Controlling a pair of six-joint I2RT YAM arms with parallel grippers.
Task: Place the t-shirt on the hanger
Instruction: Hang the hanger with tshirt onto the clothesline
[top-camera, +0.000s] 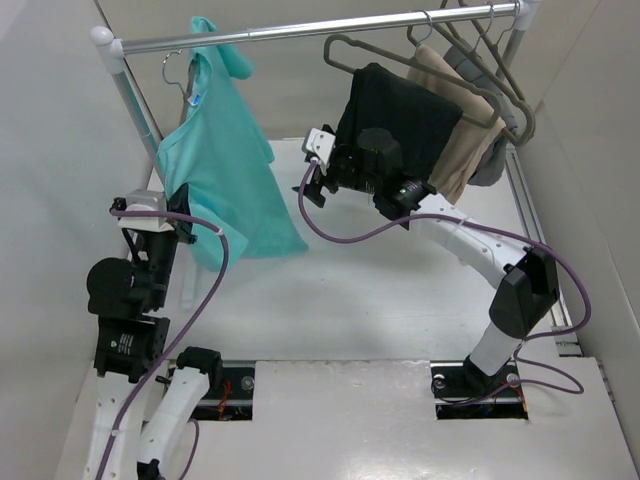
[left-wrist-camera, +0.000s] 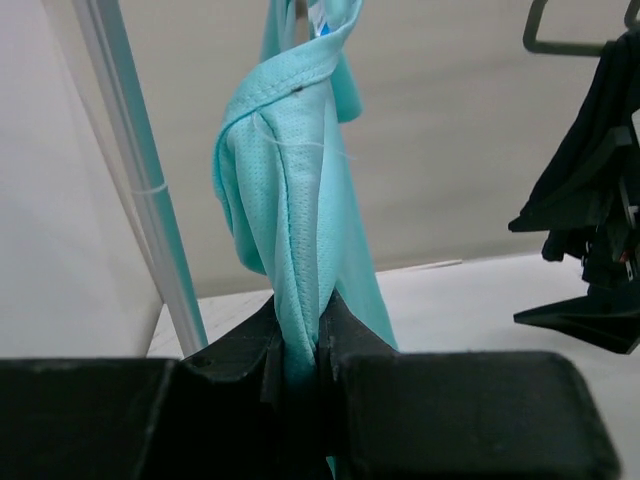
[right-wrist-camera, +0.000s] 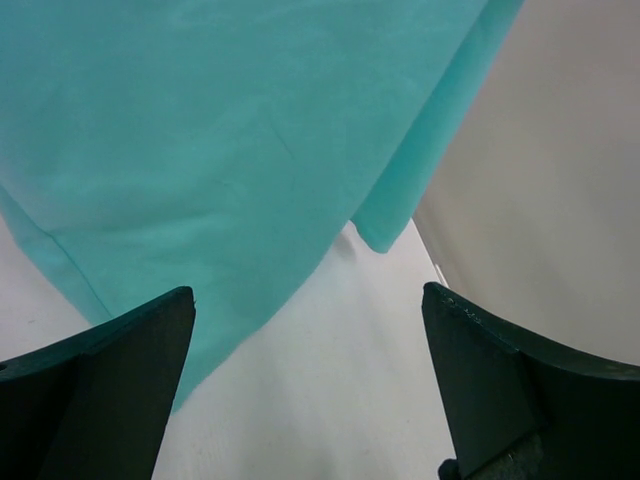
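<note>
The teal t-shirt (top-camera: 225, 170) hangs from the rail at the back left, one sleeve behind the bar. The hanger's wire hook (top-camera: 171, 68) shows beside the collar; its body is hidden in the cloth. My left gripper (top-camera: 184, 222) is shut on the shirt's left edge, and in the left wrist view a bunched fold of t-shirt (left-wrist-camera: 290, 200) runs down between the jaws of that gripper (left-wrist-camera: 300, 350). My right gripper (top-camera: 311, 170) stands open just right of the shirt, apart from it. In the right wrist view the t-shirt (right-wrist-camera: 220, 130) hangs beyond that gripper (right-wrist-camera: 308, 292).
A black garment (top-camera: 400, 115), a tan one (top-camera: 455, 130) and a grey one (top-camera: 495, 160) hang on hangers at the rail's right end. The rail's left post (top-camera: 135, 110) stands close behind my left arm. Walls close in on both sides.
</note>
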